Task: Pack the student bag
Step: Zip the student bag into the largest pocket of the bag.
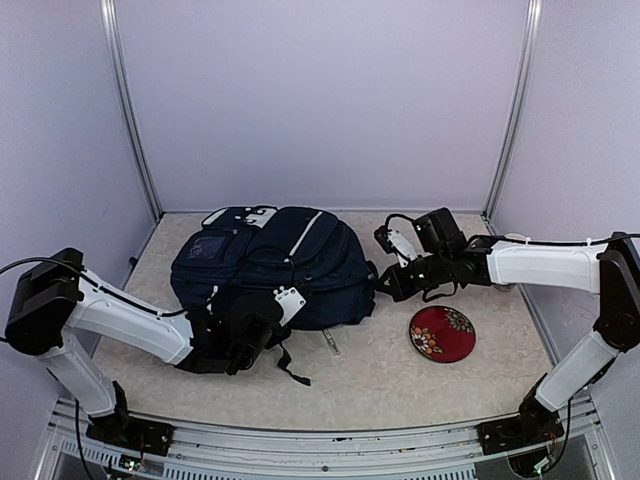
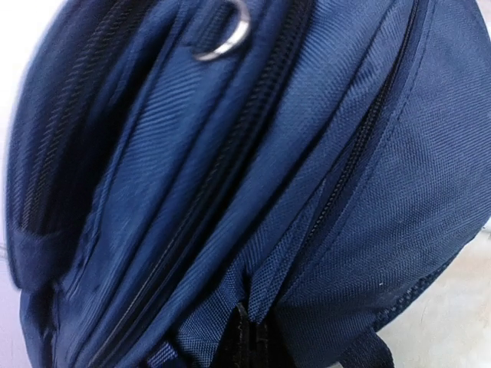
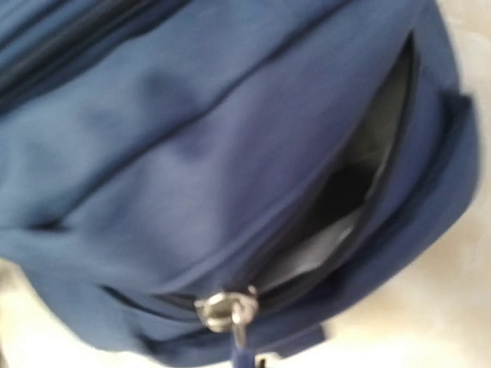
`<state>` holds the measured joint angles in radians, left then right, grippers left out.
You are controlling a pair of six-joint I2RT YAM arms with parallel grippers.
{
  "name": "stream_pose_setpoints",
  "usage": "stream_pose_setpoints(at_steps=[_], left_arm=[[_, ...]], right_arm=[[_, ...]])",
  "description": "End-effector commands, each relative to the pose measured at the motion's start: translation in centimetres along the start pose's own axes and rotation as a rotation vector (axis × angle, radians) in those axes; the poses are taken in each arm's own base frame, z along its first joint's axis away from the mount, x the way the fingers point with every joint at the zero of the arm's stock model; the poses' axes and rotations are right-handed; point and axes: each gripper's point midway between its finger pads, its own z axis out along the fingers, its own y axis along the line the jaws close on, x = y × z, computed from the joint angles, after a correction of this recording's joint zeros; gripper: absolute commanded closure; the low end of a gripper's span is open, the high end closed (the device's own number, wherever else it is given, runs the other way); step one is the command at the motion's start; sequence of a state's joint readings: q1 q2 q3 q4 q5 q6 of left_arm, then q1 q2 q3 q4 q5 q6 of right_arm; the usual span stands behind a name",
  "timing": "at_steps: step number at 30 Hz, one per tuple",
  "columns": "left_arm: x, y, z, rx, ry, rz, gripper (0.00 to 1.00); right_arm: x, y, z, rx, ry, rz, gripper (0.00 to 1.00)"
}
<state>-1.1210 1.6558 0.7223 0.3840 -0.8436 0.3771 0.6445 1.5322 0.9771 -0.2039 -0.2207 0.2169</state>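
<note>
Lying flat, navy twill-weave student bag (image 1: 285, 250), L fingers (image 1: 272, 318) closed, R fingers (image 1: 386, 285) closed, hold unclear.

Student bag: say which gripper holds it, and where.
Left gripper is shut at the student bag's near edge; right gripper is shut by a zipper pull on its side. The contact is hidden, so neither hold is certain.

Beige table (image 1: 400, 385): navy student bag (image 1: 290, 255), red floral plate (image 1: 442, 333).
</note>
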Motion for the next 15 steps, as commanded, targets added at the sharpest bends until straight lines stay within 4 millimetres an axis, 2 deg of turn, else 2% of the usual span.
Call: stream_pose_setpoints(at_steps=[1,8,11,15], left_arm=[[3.8,4.6,-1.8,-0.147,0.092,-0.052,1.0],[2.6,4.6,-5.6,-0.056,-0.074,-0.14,1.0],[2.2,5.0,-6.5,-0.023,-0.126,-0.192,1.0],[1.8,5.5,-7.3,0.001,-0.171,-0.26,1.0]], right_arm=[[-0.1,-6.5,-0.4,0.231,0.072,-0.004,1.0],[-2.6,-11.9,1.5,0.341,0.142,-0.011,1.0],[-3.6,-11.7,3.1,0.292,0.139,-0.031,1.0],[-3.9,-9.6,4.6,0.157,0.119,-0.01,1.0]])
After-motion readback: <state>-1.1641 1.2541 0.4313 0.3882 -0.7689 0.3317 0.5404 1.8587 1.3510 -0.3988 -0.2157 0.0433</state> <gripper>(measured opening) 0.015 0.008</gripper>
